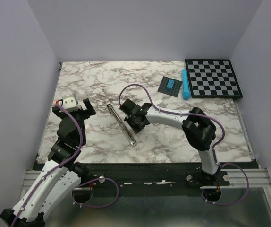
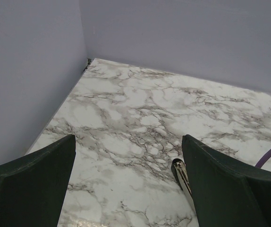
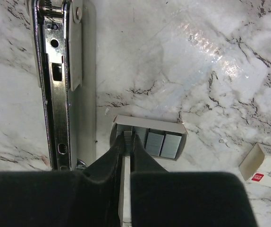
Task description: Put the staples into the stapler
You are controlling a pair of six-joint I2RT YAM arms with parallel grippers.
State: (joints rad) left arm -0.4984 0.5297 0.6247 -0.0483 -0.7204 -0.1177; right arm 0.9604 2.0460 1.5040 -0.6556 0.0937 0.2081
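My right jaws are almost shut, pinching a staple strip (image 3: 126,137) inside its little cardboard tray (image 3: 149,124) on the desk (image 3: 197,56), just beside the opened stapler (image 3: 55,94). Left jaws spread wide, holding nothing.

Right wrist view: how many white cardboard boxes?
2. An open tray of staples lies beside the stapler, at the right gripper's tips; a printed box lies at the right edge. Gripper may hide more.

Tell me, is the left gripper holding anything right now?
No, the left gripper has its fingers spread wide apart above the marble table, with nothing gripped between them.
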